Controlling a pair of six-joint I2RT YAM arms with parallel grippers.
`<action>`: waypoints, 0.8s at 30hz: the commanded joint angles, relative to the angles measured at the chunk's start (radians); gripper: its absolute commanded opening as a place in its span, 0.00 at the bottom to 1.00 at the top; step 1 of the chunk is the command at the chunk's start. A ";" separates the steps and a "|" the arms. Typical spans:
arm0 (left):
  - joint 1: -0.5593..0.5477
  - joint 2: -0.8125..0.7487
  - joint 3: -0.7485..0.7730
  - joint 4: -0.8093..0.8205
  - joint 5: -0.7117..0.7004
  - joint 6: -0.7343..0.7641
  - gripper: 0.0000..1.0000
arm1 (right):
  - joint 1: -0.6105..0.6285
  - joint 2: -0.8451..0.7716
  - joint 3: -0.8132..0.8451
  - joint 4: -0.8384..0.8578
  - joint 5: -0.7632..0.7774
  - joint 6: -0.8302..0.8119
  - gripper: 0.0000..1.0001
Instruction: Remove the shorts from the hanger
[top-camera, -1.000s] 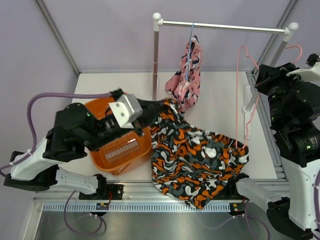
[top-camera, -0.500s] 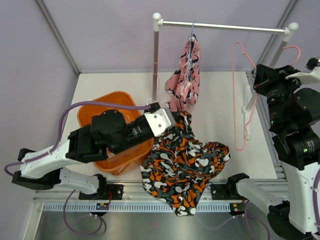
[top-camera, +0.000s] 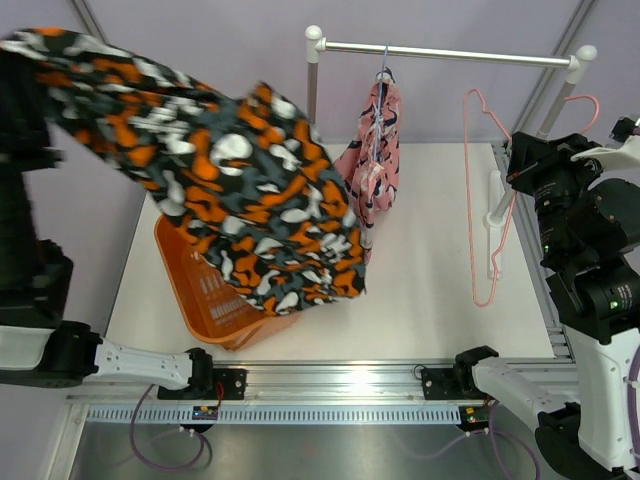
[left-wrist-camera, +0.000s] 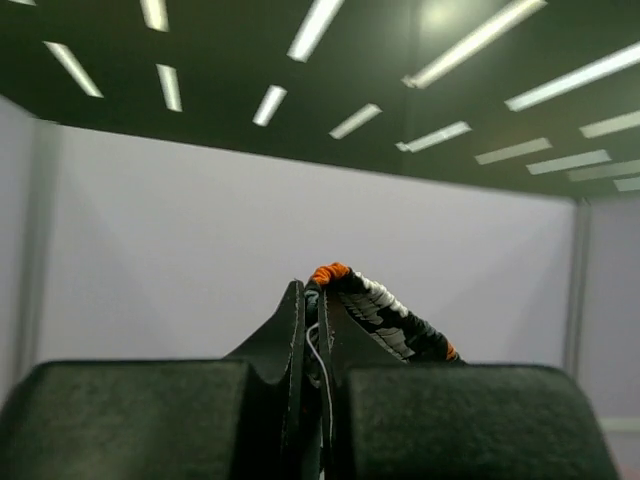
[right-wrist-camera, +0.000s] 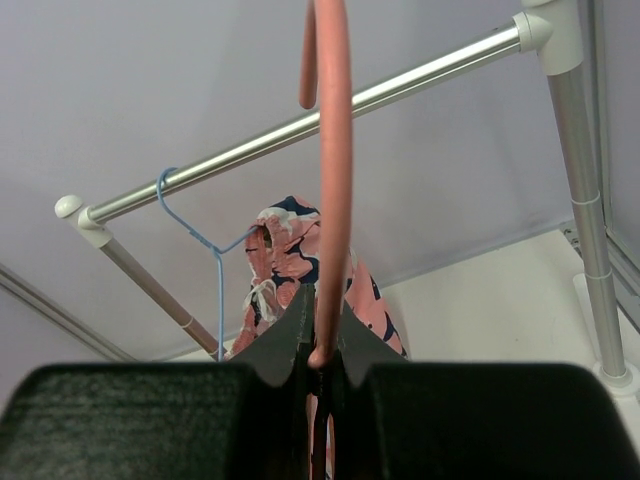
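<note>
The left pincer (left-wrist-camera: 312, 308) is pressed together on a bunched fold of the camouflage shorts (top-camera: 235, 190), its dark fingers pointing up toward the ceiling lights in the wrist view. The left arm (top-camera: 22, 230) stands tall along the left edge of the overhead frame. Half a second ago that arm lay low across the orange basket (top-camera: 215, 300) with the shorts heaped at the front of the table (top-camera: 430, 260). Now the cloth is off the table, a soft, slightly blurred sheet of orange, black, grey and white blotches running from the upper left corner down to the centre, above the basket. At the right edge, the right pincer (right-wrist-camera: 320, 332) pinches the thin wire of the bare pink hanger (right-wrist-camera: 332, 150), which hangs upright much as it did half a second ago. The pink shorts (top-camera: 375, 160), with navy and white blotches, hang limp from a thin blue hanger (right-wrist-camera: 218, 290) on the metal rail (top-camera: 450, 53) at the upper centre.
</note>
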 joint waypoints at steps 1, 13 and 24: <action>0.001 -0.029 -0.058 0.372 0.053 0.237 0.00 | 0.006 0.000 0.032 -0.015 -0.015 -0.020 0.00; 0.021 -0.139 -0.431 0.256 0.010 0.107 0.00 | 0.004 -0.058 -0.057 -0.013 -0.025 -0.013 0.00; 0.425 -0.006 -0.316 -0.243 0.223 -0.480 0.00 | 0.004 -0.127 -0.111 -0.047 -0.015 -0.017 0.00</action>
